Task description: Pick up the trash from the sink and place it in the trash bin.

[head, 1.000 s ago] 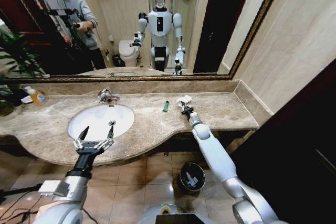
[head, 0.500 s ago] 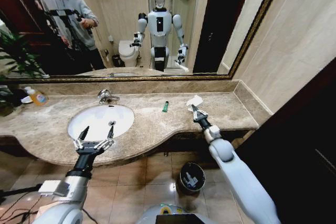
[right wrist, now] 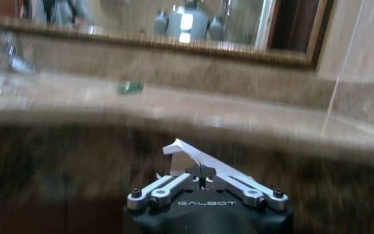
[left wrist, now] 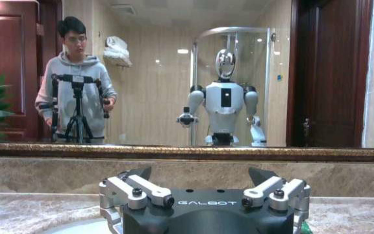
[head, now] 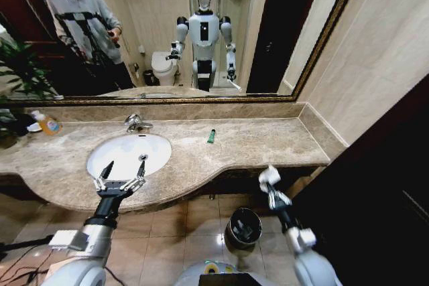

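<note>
Between the right gripper's [head: 271, 189] closed fingers sits white trash [head: 269, 176], off the counter [head: 268, 142], with the trash bin [head: 243, 227] below. Left gripper's [head: 119, 181] fingers spread over the sink [head: 127, 154].

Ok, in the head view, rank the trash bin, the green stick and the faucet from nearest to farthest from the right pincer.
Measured from the right pincer, which is below the counter edge and shut on a crumpled white paper:
1. Trash bin, on the floor just beside it, toward the robot's left.
2. Green stick, up on the counter, right of the sink.
3. Faucet, behind the sink, far left.
</note>
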{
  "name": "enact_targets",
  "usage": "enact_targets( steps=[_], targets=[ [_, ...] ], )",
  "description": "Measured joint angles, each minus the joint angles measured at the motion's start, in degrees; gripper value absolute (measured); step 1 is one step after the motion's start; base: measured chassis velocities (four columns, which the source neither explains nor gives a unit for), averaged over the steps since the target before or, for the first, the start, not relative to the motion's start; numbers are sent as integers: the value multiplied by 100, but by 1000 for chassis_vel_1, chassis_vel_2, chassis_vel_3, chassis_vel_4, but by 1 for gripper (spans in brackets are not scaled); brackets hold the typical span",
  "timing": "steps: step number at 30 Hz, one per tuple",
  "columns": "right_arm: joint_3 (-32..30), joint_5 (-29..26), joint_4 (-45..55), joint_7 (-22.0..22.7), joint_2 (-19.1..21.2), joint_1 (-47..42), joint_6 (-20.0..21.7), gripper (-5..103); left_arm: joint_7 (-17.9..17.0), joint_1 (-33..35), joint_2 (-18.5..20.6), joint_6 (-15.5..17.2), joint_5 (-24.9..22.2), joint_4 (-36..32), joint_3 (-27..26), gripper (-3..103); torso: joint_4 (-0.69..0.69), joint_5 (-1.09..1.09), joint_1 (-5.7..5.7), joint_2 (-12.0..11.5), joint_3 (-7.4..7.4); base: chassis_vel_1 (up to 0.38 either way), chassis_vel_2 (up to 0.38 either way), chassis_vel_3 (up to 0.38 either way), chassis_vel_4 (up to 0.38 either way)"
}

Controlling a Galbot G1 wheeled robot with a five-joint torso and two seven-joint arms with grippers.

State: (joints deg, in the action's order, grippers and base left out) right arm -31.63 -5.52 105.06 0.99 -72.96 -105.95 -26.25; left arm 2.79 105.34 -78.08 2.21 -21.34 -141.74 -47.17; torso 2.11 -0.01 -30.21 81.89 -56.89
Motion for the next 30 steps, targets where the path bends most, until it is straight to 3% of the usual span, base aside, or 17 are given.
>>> enact_targets(
  steps=[5, 10, 12, 16, 18, 19, 22, 30],
  targets=[
    [264, 136, -883, -23, -263, 56, -38, 0, 1, 0, 0, 0, 0, 0, 0, 100, -1, 1, -1, 0, -1, 0, 0, 0, 0],
    [555, -3, -1514, -391, -585, 389, 583, 0, 0, 0, 0, 0, 0, 0, 0, 100, 0, 0, -1, -1, -1, 0, 0, 0, 0],
    [867, -360, -1896, -610, -648, 746, 1077, 0, 1, 0, 0, 0, 0, 0, 0, 100, 0, 1, -1, -1, -1, 0, 0, 0, 0],
    [1041, -701, -2179, -780, -655, 1093, 1427, 0, 0, 0, -1, 0, 0, 0, 0, 100, 0, 0, -1, -1, -1, 0, 0, 0, 0],
    [1240, -1327, -2383, -831, -656, 1496, 1878, 0, 0, 0, 0, 0, 0, 0, 0, 100, 1, 2, -2, -1, -1, 0, 0, 0, 0],
    [1240, -1327, -2383, -831, -656, 1496, 1878, 0, 0, 0, 0, 0, 0, 0, 0, 100, 1, 2, -2, -1, -1, 0, 0, 0, 0],
    [1370, -2168, -2617, -831, -636, 1945, 2396, 0, 0, 0, -1, 0, 0, 0, 0, 100, 1, 1, -2, -1, -1, 0, 0, 0, 0],
    [1323, -2882, -3609, -806, -577, 2762, 2658, 0, 0, 0, -1, 0, 0, 0, 0, 100, 0, 1, -2, -1, -2, 0, 0, 0, 0]
  ],
)
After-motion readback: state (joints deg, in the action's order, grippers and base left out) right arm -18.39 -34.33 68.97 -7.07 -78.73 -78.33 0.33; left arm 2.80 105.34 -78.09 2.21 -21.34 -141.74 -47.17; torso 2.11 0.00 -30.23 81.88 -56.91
